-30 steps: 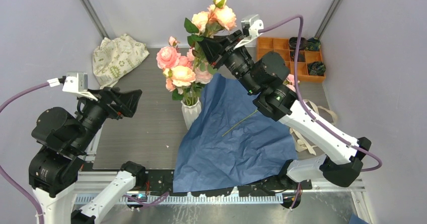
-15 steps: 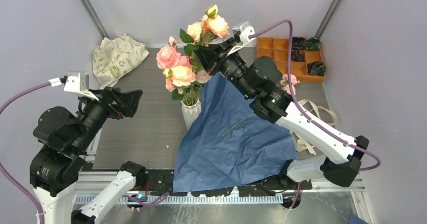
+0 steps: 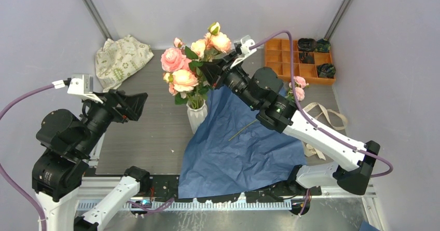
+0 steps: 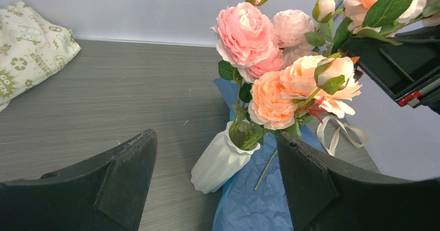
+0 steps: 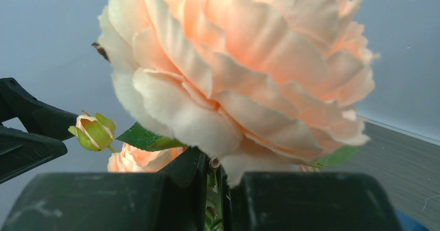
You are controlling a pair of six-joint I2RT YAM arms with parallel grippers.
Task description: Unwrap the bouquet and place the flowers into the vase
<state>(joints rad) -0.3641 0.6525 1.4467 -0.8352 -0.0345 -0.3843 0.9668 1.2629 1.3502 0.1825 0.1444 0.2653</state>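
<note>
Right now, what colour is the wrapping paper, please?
The wrapping paper is blue, clearest in the top view.

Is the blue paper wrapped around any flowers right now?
No: the blue paper lies spread open on the table, and flowers stand bare in the vase.

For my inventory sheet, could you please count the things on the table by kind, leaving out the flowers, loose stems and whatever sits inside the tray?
White vase: 1
Blue wrapping paper: 1
Cream patterned cloth: 1
Orange tray: 1
Beige ribbon: 1
Total: 5
</note>
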